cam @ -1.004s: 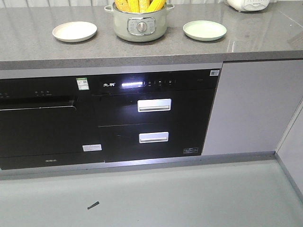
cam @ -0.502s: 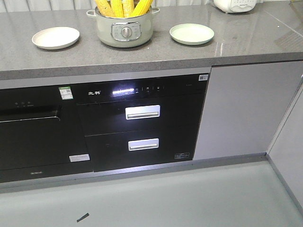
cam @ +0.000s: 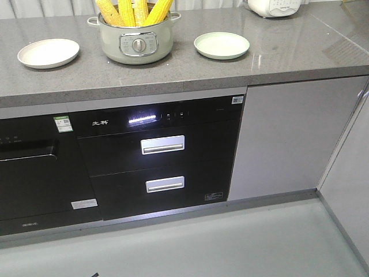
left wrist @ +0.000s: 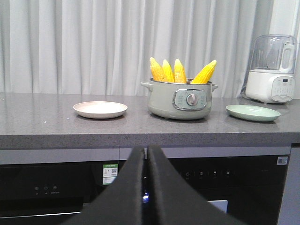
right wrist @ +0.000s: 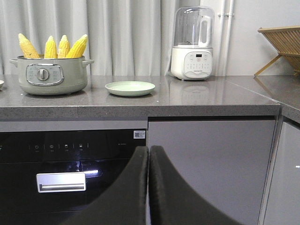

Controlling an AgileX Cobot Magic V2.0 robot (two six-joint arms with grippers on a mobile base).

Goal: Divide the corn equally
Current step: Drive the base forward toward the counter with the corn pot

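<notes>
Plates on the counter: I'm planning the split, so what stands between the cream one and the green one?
The pot, holding four upright corn cobs, stands between them, clearest in the left wrist view.

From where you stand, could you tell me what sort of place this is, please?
Most likely a kitchen: a grey counter over built-in black appliance drawers, an electric pot holding corn, and a blender.

A: Corn cobs (left wrist: 179,71)?
B: Four, counted from both wrist views.
A: Pots (left wrist: 180,101)?
B: Just one.
A: Knobs (left wrist: 191,99) on it?
B: One.
A: Plates (left wrist: 100,109)?
B: Two: one pale, plus one green plate (left wrist: 253,112).
A: Blenders (right wrist: 192,44)?
B: One.
A: Drawer handles (cam: 163,144)?
B: Two, seen from the front.
A: Wooden racks (right wrist: 281,42)?
B: One, partly cut off.
</notes>
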